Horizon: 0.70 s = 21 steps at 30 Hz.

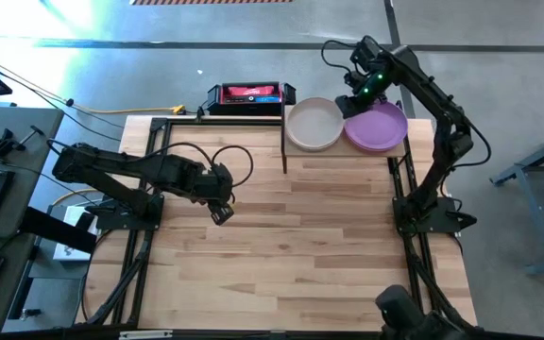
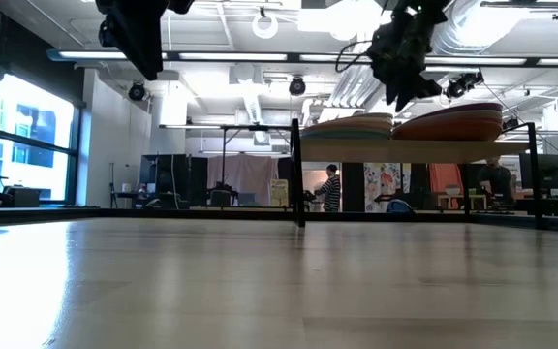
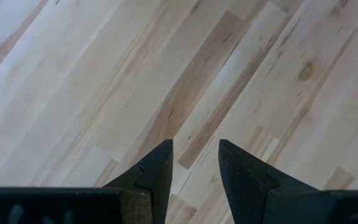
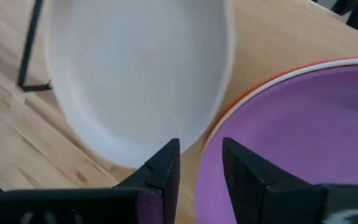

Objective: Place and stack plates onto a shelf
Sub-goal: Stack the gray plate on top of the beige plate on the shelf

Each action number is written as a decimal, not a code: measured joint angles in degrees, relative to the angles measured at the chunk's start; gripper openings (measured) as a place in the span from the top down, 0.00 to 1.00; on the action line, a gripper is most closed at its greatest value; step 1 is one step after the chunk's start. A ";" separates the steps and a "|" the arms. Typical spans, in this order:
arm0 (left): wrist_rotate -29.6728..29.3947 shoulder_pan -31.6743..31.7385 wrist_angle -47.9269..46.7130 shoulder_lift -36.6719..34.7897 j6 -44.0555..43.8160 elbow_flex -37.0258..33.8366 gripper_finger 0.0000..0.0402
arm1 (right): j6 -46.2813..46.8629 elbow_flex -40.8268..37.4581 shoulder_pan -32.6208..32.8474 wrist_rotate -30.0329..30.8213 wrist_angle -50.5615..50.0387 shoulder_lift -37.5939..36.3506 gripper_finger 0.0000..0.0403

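Two stacks of plates are seen on the shelf (image 1: 348,151), at about 1 o'clock on the table (image 1: 300,255). From above, only the top plate of each stack is countable: one pale grey plate (image 1: 314,124) on the nine-o'clock stack and one purple plate (image 1: 377,127) on the three-o'clock stack, the two rims just touching. In the right wrist view one orange-red rim (image 4: 272,78) is seen under the purple plate; the full count per stack cannot be told. The right gripper (image 1: 355,100) is held above the gap between the stacks, its jaws parted and gripping nothing. The left gripper (image 1: 222,213) is held over bare table at about 9 o'clock, released, with nothing between its fingers (image 3: 157,171).
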 joint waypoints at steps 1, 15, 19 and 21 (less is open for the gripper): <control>0.02 0.02 0.01 0.00 0.00 0.00 0.71 | 0.00 0.02 0.38 0.01 -0.07 -0.55 0.75; 0.04 2.08 -0.01 0.00 0.08 0.02 0.71 | 1.39 0.07 11.75 11.57 -1.85 -0.84 0.75; 0.07 2.62 -0.02 0.00 0.11 0.02 0.71 | 1.66 0.07 12.87 15.75 -1.80 -0.84 0.75; 0.04 2.70 -0.02 0.02 0.12 0.01 0.71 | 1.61 0.07 12.92 16.57 -1.64 -0.84 0.75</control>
